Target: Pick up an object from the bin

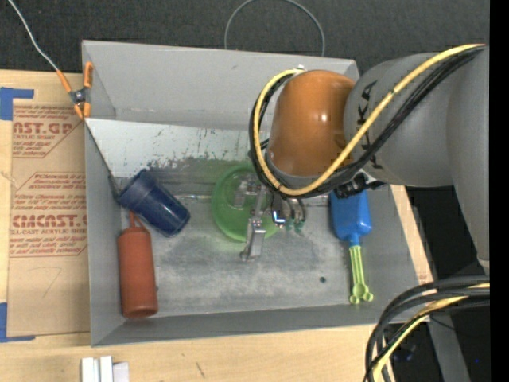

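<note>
One green round dish (pixel 231 205), translucent and shallow, lies near the middle of the bin (pixel 199 86), a little toward the back wall. It is the thing nearest the gripper (pixel 258 221), which hangs over the dish's right-hand rim, so most of the dish spreads to the left of the tool. Being round, the dish has no long axis to line up with. What matters is the rim: a pick here would likely need the jaws astride that thin wall, not over the flat middle. Whether the jaws are open or closed cannot be told, since the metal parts overlap the green plastic and the wrist's orange cover (pixel 310 126) hides what lies above. Nothing can be seen held between them.

To the right, just beside the gripper, lies a blue brush (pixel 350 217) with a yellow-green handle pointing toward the front wall. Well to the left, a dark blue cup (pixel 155 201) lies tipped on its side, and a red squeeze bottle (pixel 137 265) lies along the left wall below it.
</note>
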